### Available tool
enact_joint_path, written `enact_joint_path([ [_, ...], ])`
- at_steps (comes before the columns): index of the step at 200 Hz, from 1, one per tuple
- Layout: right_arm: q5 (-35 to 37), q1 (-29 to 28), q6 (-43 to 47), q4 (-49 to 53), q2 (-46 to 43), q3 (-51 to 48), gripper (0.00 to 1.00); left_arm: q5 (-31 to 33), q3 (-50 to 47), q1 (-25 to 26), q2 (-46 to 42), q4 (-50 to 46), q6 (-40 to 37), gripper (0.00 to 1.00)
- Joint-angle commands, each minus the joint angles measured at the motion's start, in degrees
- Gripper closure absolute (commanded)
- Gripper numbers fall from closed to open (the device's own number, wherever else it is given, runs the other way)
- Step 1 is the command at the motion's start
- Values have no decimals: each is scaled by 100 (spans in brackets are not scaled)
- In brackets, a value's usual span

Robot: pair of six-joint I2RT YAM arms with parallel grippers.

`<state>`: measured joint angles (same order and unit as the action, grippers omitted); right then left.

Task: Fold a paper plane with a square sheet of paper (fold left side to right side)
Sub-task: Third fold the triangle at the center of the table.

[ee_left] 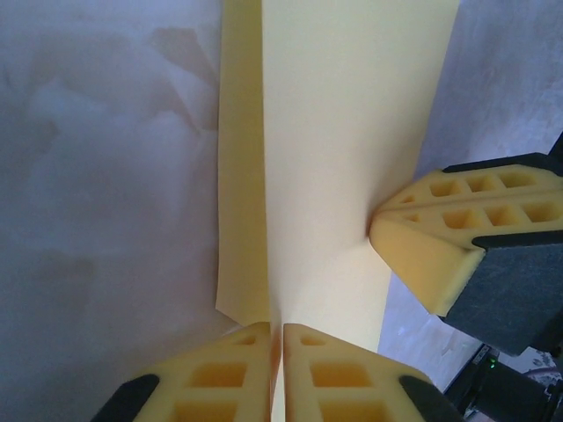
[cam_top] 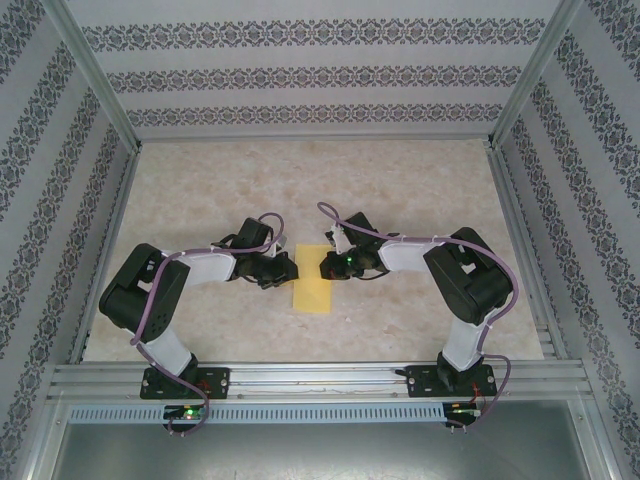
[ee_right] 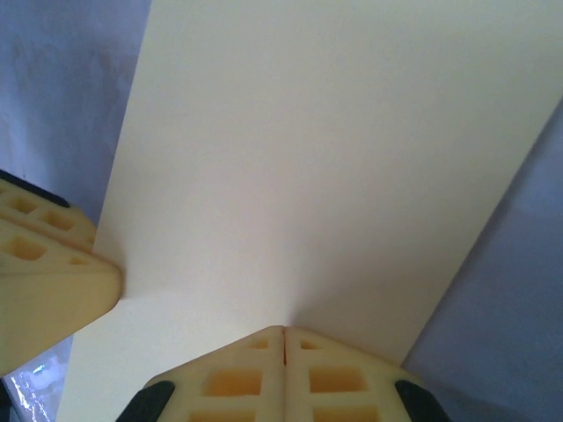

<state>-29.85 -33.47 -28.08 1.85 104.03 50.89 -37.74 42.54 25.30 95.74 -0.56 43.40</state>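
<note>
Square sheet of paper [cam_top: 313,293], edges seemingly partly beneath left hand [cam_top: 291,268], right hand [cam_top: 323,266]

This is looking like a robotics lab test cell, not a home. An aluminium extrusion frame [cam_top: 101,85] is boxing in a marble-print tabletop [cam_top: 400,180], with patterned wallpaper panels [cam_top: 300,70] lining the sides. The left arm [cam_top: 150,295] and the right arm [cam_top: 470,275], both trailing purple cables, are sitting bolted to a slotted rail [cam_top: 320,378] at the near edge, over a cable duct [cam_top: 320,412].
</note>
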Motion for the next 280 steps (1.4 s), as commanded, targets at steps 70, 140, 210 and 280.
enact_joint_path([
  [70,1083,-190,859,-452,-2181,-1047,56,171,-155,212,-407,218,714,100],
  [140,3112,-1946,2100,-1166,-3868,-2493,41,161,-185,260,-478,364,1019,100],
  [210,5262,-3794,3411,-1796,-2706,-2472,33,161,-228,266,-460,417,1127,100],
  [280,5902,-3912,3370,-2195,-1575,-1823,29,171,-216,277,-469,328,1119,100],
])
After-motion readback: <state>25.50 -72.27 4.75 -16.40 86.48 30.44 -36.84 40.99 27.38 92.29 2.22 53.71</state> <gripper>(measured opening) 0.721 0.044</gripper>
